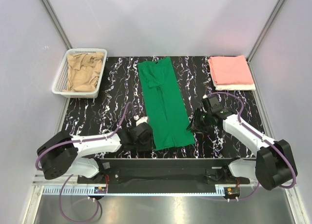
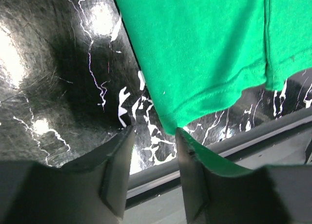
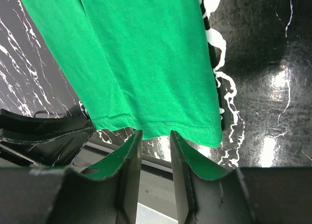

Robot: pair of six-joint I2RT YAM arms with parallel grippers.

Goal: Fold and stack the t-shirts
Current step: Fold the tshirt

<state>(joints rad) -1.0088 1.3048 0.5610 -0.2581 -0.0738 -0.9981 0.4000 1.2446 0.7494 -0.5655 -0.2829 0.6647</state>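
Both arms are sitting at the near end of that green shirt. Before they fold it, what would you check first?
1. The green t-shirt lies flat as a long strip: ok.
2. The left tool is open at the near left corner: ok.
3. The right tool is open at the near hem, right side: ok.
4. Cloth clamped in either tool: not ok; the hem lies at the fingertips, ungripped.
5. Stacking place ready, with the pink t-shirt folded on the white t-shirt at far right: ok.
6. The tan t-shirt is out of the way in the basket: ok.
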